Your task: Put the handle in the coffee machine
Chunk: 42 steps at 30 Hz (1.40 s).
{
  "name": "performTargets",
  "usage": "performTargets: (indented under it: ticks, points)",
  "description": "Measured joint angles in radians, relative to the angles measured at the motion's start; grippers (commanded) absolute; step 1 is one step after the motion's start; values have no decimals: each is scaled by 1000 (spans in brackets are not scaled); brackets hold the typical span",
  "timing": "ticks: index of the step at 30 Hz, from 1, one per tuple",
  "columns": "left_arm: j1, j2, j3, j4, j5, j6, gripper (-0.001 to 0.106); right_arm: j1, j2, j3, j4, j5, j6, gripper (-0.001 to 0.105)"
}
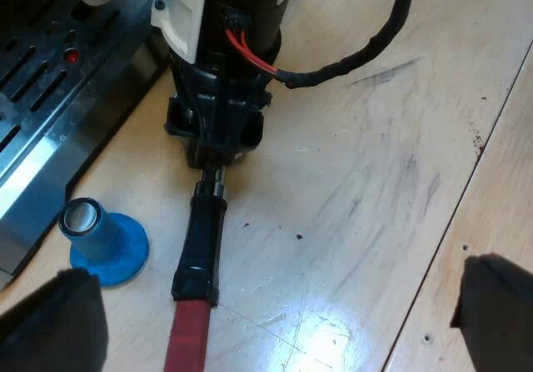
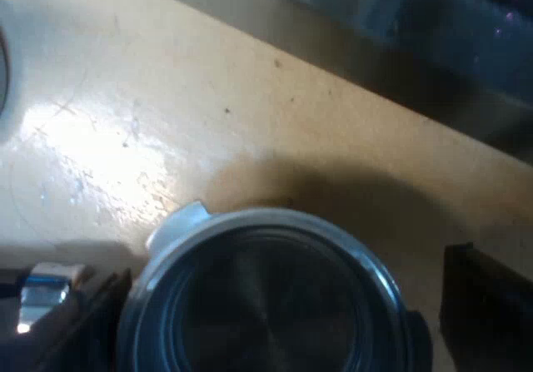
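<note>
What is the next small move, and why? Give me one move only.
Probably close the right gripper on the holder. Its fingers stand on either side of the metal basket, with a gap showing at one side. The holder lies on the table beside the machine, not locked in, so it likely needs a firm grip before any lift.

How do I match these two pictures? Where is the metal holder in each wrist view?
Left wrist view: the holder lies on the table, its red-ended handle beside the blue tamper, its head under the right gripper.
Right wrist view: the holder's round basket, seen from above, close to the camera.
Shared landmark: the pale wooden table.
</note>
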<state>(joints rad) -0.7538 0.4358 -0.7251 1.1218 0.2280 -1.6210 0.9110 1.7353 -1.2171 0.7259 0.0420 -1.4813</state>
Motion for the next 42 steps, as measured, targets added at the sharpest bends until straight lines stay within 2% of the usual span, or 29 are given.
performTargets:
  ticks: [8, 11, 12, 14, 16, 17, 28, 31, 39, 40, 42]
  points:
    - [0, 0, 0, 0, 0, 0, 87, 0, 0, 0, -4, -11, -2, 73]
    - [0, 0, 0, 0, 0, 0, 87, 0, 0, 0, -4, -14, -2, 58]
    - [0, 0, 0, 0, 0, 0, 87, 0, 0, 0, -4, -14, -2, 43]
    - [0, 0, 0, 0, 0, 0, 87, 0, 0, 0, 14, -23, 2, 28]
    - [0, 0, 0, 0, 0, 0, 87, 0, 0, 0, 19, -26, 8, 2]
    - [0, 0, 0, 0, 0, 0, 87, 0, 0, 0, 19, -26, 8, 0]
    - [0, 0, 0, 0, 0, 3, 87, 0, -44, 2, 71, -31, 42, 0]
    - [0, 0, 0, 0, 0, 3, 87, 0, -128, 2, 111, -31, 66, 0]
    - [0, 0, 0, 0, 0, 6, 87, 0, -216, 2, 182, -31, 68, 0]
    - [0, 0, 0, 0, 0, 34, 87, 0, -216, 2, 182, -31, 68, 0]
    - [0, 0, 0, 0, 0, 41, 87, 0, -248, 2, 207, -31, 76, 0]
